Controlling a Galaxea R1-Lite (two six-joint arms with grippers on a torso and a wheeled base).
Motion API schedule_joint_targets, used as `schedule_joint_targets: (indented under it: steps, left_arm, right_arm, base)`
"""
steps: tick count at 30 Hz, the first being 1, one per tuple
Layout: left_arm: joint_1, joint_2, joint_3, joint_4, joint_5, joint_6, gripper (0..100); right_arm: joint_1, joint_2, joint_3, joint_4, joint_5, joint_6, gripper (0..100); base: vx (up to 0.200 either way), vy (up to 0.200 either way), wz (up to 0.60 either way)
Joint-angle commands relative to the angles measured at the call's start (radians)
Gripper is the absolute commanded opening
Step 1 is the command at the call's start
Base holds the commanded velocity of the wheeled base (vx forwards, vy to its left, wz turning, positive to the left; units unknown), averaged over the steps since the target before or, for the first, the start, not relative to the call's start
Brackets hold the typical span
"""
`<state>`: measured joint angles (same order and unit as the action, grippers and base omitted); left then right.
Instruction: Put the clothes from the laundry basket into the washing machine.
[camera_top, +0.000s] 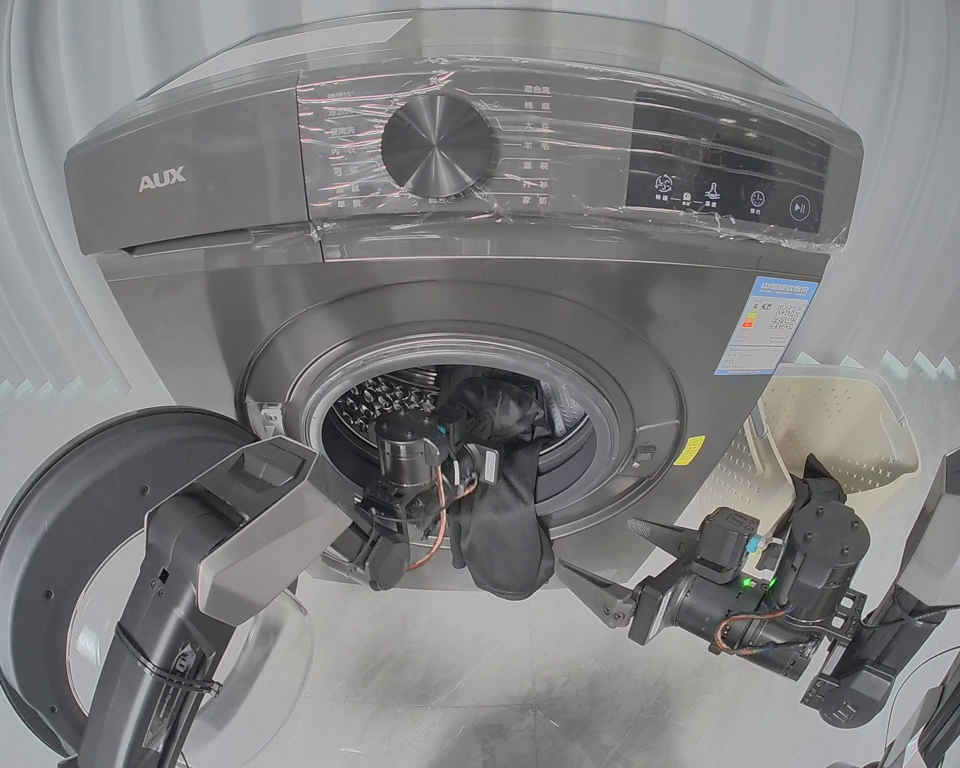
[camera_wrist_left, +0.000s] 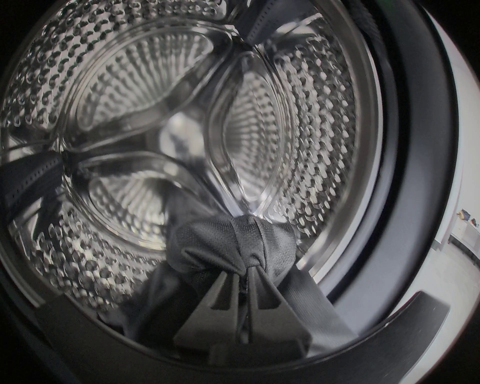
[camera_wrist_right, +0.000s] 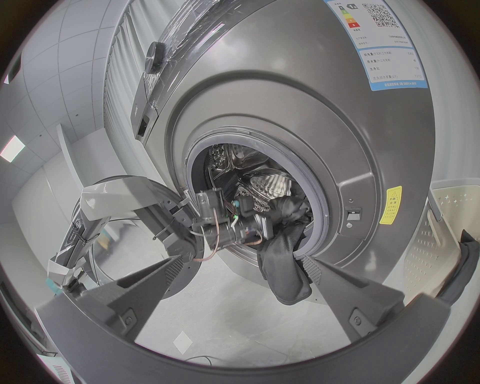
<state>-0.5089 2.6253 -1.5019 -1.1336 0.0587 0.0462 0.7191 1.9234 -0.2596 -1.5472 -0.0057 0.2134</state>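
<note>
Door (camera_top: 60, 560): swung open at the left of the washing machine (camera_top: 560, 300), beside my left arm.
Left gripper (camera_wrist_left: 243, 274): inside the drum mouth, my fingers pinched tight on a bunched fold of the dark garment (camera_top: 505, 530).
Garment: top end in the drum (camera_wrist_left: 150, 100). The rest drapes over the lower lip of the opening, long axis running up and down, free end pointing at the floor in front of the machine.
In the way: the hanging part lies across the door seal at the bottom edge of the opening.
Right gripper (camera_top: 620, 565): low, in front of the machine's right lower corner, fingers spread wide with nothing between them.
Laundry basket (camera_top: 860, 430): right of the machine, cream. A dark cloth (camera_wrist_right: 467, 265) hangs over its rim.
</note>
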Motion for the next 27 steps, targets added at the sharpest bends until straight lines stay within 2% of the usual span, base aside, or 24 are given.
schedule_joint_targets:
  steps: [1,3,5,10,11,18,23,27]
  left_arm:
    - [0.033,0.004,-0.139,0.009,0.026,-0.003,0]
    - [0.035,0.009,-0.155,0.012,0.030,-0.003,0]
    - [0.044,0.028,-0.218,0.023,0.058,-0.003,0]
    - [0.052,0.032,-0.227,0.023,0.066,-0.003,0]
    - [0.052,0.032,-0.216,0.023,0.066,-0.003,100]
    - [0.044,0.010,-0.127,0.017,0.056,-0.005,100]
    - [0.020,-0.042,-0.006,0.009,0.039,-0.002,100]
    - [-0.005,-0.071,0.089,0.009,0.001,-0.002,100]
  right_arm:
    - [0.000,0.002,-0.001,-0.001,0.000,0.000,100]
    - [0.000,0.002,-0.001,-0.001,0.000,0.000,100]
    - [0.000,0.002,-0.001,-0.001,0.000,0.000,100]
    - [0.000,0.002,-0.001,-0.001,0.000,0.000,100]
    - [0.000,0.002,-0.001,-0.001,0.000,0.000,100]
    - [0.000,0.002,0.000,-0.001,0.000,0.000,100]
    - [0.000,0.005,0.000,-0.001,0.000,0.000,100]
    - [0.000,0.006,0.000,-0.001,0.000,0.000,100]
  base:
    - [0.000,0.000,0.00]
    - [0.000,0.000,0.00]
    - [0.000,0.000,0.00]
    - [0.000,0.000,0.00]
    - [0.000,0.000,0.00]
    - [0.000,0.000,0.00]
    - [0.000,0.000,0.00]
    - [0.000,0.000,0.00]
